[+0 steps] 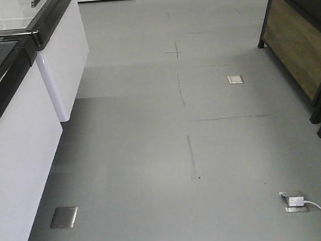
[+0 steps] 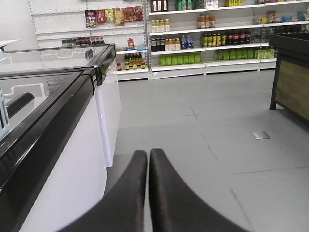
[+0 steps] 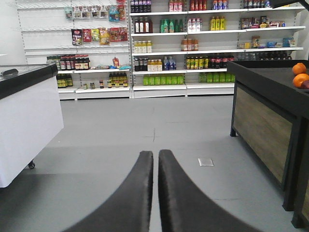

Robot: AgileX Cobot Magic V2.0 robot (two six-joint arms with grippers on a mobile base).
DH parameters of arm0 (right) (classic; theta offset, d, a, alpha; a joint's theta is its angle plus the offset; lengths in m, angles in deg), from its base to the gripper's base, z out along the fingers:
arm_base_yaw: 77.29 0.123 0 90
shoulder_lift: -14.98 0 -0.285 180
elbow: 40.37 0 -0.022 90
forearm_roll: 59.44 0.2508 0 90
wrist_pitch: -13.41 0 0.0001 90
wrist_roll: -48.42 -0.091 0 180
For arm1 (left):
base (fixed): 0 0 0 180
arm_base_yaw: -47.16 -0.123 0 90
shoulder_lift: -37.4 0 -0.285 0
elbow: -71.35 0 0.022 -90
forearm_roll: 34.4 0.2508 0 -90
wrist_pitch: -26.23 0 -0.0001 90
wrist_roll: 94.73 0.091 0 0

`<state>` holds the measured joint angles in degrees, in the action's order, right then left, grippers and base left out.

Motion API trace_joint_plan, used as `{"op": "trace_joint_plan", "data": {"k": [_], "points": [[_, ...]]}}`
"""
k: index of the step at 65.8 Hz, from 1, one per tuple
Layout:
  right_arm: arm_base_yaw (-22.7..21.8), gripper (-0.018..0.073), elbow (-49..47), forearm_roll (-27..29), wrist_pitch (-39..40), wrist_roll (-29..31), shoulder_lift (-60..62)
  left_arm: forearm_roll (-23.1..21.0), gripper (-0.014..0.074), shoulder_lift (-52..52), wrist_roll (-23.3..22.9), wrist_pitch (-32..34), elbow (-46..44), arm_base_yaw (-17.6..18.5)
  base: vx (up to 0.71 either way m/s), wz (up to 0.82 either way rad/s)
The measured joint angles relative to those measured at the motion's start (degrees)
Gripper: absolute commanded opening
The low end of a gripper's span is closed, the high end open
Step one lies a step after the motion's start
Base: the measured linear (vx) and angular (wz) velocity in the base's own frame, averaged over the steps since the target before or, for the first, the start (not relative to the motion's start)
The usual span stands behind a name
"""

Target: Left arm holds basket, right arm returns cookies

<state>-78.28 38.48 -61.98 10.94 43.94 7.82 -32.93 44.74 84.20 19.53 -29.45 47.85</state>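
The basket and the cookies are out of view in every frame. My left gripper point(image 2: 148, 152) shows in the left wrist view with its two black fingers pressed nearly together and nothing between them, pointing over the grey floor beside a white chest freezer point(image 2: 67, 159). My right gripper point(image 3: 155, 153) is likewise shut and empty in the right wrist view, aimed down the aisle toward the far shelves point(image 3: 164, 53). Neither arm appears in the front view.
White chest freezers with black rims point(image 1: 18, 130) line the left side. A dark wooden display stand point(image 3: 270, 125) with oranges point(image 3: 300, 75) stands at the right. Stocked shelves point(image 2: 193, 43) fill the back wall. Floor sockets point(image 1: 293, 201), one with a white cable, dot the grey floor.
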Motion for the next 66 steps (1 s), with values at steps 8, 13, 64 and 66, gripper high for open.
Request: {"op": "trace_joint_plan", "data": {"k": [8, 13, 64, 66], "points": [[0.00, -0.0006, 0.00, 0.00, 0.00, 0.00, 0.00, 0.00, -0.0006, 0.00, 0.00, 0.00, 0.00, 0.00, 0.00, 0.00], [0.00, -0.0006, 0.00, 0.00, 0.00, 0.00, 0.00, 0.00, -0.0006, 0.00, 0.00, 0.00, 0.00, 0.00, 0.00, 0.00], [0.00, -0.0006, 0.00, 0.00, 0.00, 0.00, 0.00, 0.00, -0.0006, 0.00, 0.00, 0.00, 0.00, 0.00, 0.00, 0.00], [0.00, -0.0006, 0.00, 0.00, 0.00, 0.00, 0.00, 0.00, -0.0006, 0.00, 0.00, 0.00, 0.00, 0.00, 0.00, 0.00]]}}
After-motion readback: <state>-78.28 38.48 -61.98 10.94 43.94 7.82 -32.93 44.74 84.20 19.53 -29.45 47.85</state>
